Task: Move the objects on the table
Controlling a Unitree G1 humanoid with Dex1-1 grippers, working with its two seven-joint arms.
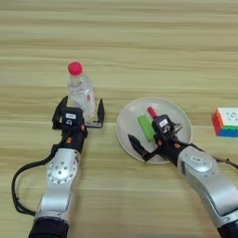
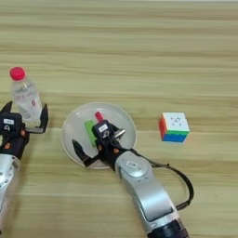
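The clear bottle (image 1: 81, 93) with a red cap stands upright on the table (image 1: 139, 42), left of centre. My left gripper (image 1: 81, 109) is open, with one black finger on each side of the bottle's lower part and small gaps showing. The round beige plate (image 1: 129, 117) holds the green block (image 1: 146, 127) and the pen (image 1: 152, 112). Only the pen's red end shows beyond my right gripper (image 1: 155, 137). That gripper is open low over the plate's near half, beside the block. The puzzle cube (image 2: 174, 127) sits to the right of the plate.
Both arms reach in from the near edge, and a black cable loops beside each forearm. Bare wood stretches across the far half of the table.
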